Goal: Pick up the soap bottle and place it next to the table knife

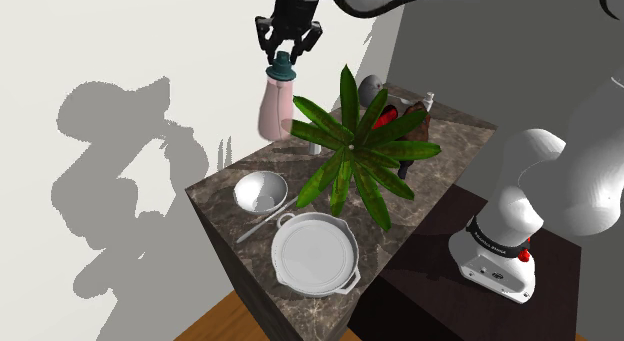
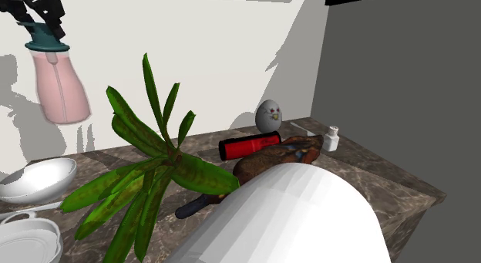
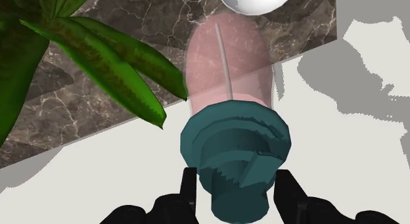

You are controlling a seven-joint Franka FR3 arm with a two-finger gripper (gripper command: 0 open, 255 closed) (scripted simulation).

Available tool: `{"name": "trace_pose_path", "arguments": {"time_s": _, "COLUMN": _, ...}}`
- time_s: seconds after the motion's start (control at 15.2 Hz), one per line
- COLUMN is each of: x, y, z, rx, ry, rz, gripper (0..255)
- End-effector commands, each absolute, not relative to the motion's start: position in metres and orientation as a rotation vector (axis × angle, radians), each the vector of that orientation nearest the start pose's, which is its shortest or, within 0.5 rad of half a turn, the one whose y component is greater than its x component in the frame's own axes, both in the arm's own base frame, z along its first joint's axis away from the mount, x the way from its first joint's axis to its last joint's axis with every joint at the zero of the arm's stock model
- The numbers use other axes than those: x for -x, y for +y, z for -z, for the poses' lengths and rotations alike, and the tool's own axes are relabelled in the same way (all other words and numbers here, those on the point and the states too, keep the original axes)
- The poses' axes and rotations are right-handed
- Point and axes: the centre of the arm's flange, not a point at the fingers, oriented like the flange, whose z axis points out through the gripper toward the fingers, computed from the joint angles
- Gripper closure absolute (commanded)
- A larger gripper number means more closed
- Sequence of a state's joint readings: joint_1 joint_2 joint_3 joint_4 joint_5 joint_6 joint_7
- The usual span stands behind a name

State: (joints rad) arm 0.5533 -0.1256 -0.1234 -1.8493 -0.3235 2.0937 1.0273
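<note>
In the shoulder view the black jaws are clamped on the teal pump cap of the soap bottle [image 1: 276, 107]. Its pale pink body hangs cap-up in the air, clear of the dark marbled tabletop [image 1: 455, 132] and near that surface's far corner at the view's left. A green leafy plant [image 1: 350, 149] spreads over the middle of the tabletop. Nearer the camera sit a white bowl [image 1: 261, 192] and a white two-handled pan [image 1: 316, 254]. A slim pale utensil, seemingly the table knife [image 1: 262, 225], lies between them, well apart from the bottle. The white arm [image 1: 545, 189] rises from the dark stand [image 1: 430, 289] at the lower right. In the second exterior view the soap bottle [image 2: 60, 88] hangs at the upper left with the jaws on its cap, and the bowl [image 2: 38, 180] shows lower down. Past the plant [image 2: 154, 177] are a grey egg-shaped figure [image 2: 269, 115], a red cylinder [image 2: 248, 146] lying on its side and a small white bottle [image 2: 331, 138]. In the wrist view the two fingers [image 3: 189, 190] press on either side of the teal cap. The pink body points away toward the tabletop [image 3: 79, 104], and a leaf of the plant [image 3: 118, 58] reaches in beside it.
</note>
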Motion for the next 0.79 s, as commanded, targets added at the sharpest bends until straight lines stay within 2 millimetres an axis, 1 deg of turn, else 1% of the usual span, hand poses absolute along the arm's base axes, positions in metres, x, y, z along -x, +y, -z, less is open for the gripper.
{"name": "trace_pose_path", "arguments": {"time_s": 0.0, "x": -0.512, "y": 0.214, "z": -0.604, "rx": 2.939, "ry": 0.734, "rz": 0.723, "gripper": 255}}
{"name": "trace_pose_path", "arguments": {"time_s": 0.73, "x": -0.512, "y": 0.214, "z": -0.546, "rx": 2.939, "ry": 0.734, "rz": 0.723, "gripper": 255}}
